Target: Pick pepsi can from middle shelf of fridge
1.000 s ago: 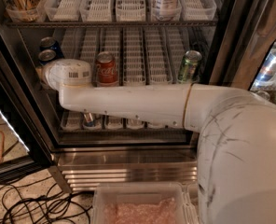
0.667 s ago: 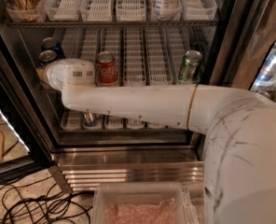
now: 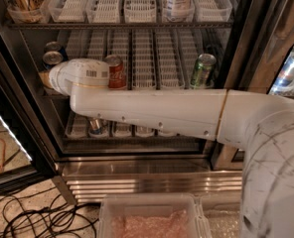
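Pepsi can (image 3: 51, 59) stands at the left end of the middle shelf (image 3: 143, 58) of the fridge (image 3: 152, 181), right by the claw (image 3: 44, 78), which is mostly hidden behind the white wrist (image 3: 82, 73); the claw is shut, but whether it holds anything, I cannot tell. Just right of the wrist stands a red can (image 3: 116, 72), with a green can (image 3: 202, 69) well apart at the shelf's right end. The arm (image 3: 152, 114) crosses in front of the lower shelf, and a clear bin (image 3: 152, 205) sits below the fridge's steel base.
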`<action>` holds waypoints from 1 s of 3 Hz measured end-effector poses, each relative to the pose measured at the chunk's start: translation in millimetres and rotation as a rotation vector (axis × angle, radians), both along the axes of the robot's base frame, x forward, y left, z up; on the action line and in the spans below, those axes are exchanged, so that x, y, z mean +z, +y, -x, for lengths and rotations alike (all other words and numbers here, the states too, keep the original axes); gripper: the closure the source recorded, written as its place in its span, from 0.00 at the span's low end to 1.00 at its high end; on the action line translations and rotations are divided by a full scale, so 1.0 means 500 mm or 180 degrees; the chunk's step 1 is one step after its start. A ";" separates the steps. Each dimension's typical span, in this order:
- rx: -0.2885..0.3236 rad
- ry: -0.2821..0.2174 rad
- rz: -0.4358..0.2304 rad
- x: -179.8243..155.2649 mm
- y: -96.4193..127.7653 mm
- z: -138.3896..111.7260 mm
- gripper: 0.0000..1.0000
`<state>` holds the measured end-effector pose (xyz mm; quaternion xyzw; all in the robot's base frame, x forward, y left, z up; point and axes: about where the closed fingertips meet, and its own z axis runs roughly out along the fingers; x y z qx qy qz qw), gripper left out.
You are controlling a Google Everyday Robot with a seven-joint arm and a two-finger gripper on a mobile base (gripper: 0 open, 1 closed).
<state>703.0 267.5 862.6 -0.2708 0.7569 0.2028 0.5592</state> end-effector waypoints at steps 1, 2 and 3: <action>0.0044 -0.0008 0.0052 0.001 -0.005 0.013 1.00; 0.0067 -0.0028 0.0100 0.004 -0.014 0.021 1.00; 0.0103 -0.0066 0.0128 0.017 -0.018 0.026 1.00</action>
